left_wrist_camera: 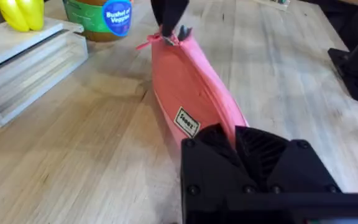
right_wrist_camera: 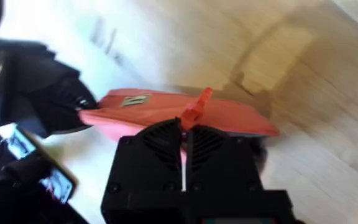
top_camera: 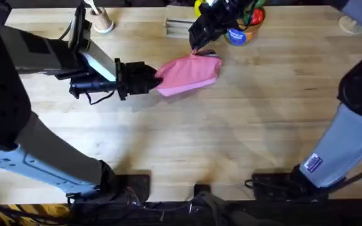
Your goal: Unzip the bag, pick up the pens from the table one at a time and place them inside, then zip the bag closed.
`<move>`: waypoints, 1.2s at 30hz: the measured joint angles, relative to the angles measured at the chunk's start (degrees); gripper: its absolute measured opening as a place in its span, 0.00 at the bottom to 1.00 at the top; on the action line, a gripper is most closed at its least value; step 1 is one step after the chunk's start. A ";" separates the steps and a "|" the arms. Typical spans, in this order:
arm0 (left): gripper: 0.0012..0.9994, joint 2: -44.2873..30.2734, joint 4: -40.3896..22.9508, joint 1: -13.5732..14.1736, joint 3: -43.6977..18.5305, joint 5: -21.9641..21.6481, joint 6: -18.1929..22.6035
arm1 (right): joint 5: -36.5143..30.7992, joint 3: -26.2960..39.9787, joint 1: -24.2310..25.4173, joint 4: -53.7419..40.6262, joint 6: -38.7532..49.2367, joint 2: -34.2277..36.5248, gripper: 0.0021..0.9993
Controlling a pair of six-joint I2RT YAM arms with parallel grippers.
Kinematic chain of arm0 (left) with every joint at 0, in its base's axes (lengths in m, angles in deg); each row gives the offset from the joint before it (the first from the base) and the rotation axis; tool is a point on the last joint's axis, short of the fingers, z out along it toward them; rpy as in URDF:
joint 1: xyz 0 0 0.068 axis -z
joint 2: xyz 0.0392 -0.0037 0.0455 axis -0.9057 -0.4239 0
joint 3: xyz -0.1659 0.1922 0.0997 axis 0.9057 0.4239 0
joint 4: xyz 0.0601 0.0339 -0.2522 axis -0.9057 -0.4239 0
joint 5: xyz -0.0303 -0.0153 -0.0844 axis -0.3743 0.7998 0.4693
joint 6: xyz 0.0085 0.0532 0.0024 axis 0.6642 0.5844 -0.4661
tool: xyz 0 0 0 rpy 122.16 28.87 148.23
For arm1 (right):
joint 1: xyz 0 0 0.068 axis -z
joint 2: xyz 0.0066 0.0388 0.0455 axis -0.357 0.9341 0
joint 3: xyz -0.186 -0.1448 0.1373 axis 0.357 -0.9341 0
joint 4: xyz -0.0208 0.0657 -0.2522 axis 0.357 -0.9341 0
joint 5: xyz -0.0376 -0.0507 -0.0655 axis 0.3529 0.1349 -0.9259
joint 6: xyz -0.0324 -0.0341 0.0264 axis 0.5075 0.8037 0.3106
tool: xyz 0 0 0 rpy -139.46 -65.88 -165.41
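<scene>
We start at the left of the overhead view, where our left arm stretches across the table (top_camera: 244, 138) toward the middle. Its gripper (top_camera: 153, 79) is clamped on the near end of the bag (top_camera: 190, 72), the black fingers pinching the pink fabric; the left wrist view shows the same grip, with the bag (left_wrist_camera: 191, 93) running away from the left gripper (left_wrist_camera: 238, 140) and a small white label on its side.

Moving right, the bag lies on the table a little above centre, slightly lifted and tilted between the two grippers.

Partway along its top edge our right gripper (top_camera: 200, 45) comes down from above and is closed on the zipper pull of the bag. In the right wrist view the right gripper (right_wrist_camera: 184, 134) has its fingers pressed together around the pink pull tab (right_wrist_camera: 194, 109), with the bag (right_wrist_camera: 229, 121) stretched sideways beyond them and the left gripper (right_wrist_camera: 73, 109) holding one end.

Just behind the right gripper stands a jar (top_camera: 241, 34) with a blue label; the left wrist view shows it (left_wrist_camera: 101, 18) next to a whitish wooden crate.
</scene>
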State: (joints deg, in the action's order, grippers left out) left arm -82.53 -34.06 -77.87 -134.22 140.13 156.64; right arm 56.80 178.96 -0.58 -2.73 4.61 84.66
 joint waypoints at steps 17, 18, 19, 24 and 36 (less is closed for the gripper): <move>0.04 0.00 0.03 0.62 0.00 -1.98 0.02 | -5.91 -21.00 10.92 20.31 -27.74 -0.02 0.03; 0.04 0.00 0.02 0.68 0.00 -2.10 0.02 | -5.61 -22.27 11.08 21.32 -28.93 -0.05 0.03; 0.04 -0.01 0.02 0.77 0.00 -2.18 0.02 | -5.43 -23.03 11.20 21.78 -29.84 -0.10 0.03; 0.04 0.00 0.00 0.81 0.00 -2.46 0.02 | -5.50 -24.01 11.43 23.65 -31.74 -1.67 0.06; 0.04 -0.28 -0.46 -0.44 0.15 -4.84 0.04 | -16.66 -24.39 16.68 25.47 -27.25 -13.48 1.00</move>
State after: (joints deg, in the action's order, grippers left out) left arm -82.81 -34.52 -78.31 -134.07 135.29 156.68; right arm 40.14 154.58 16.11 22.74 -22.63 71.18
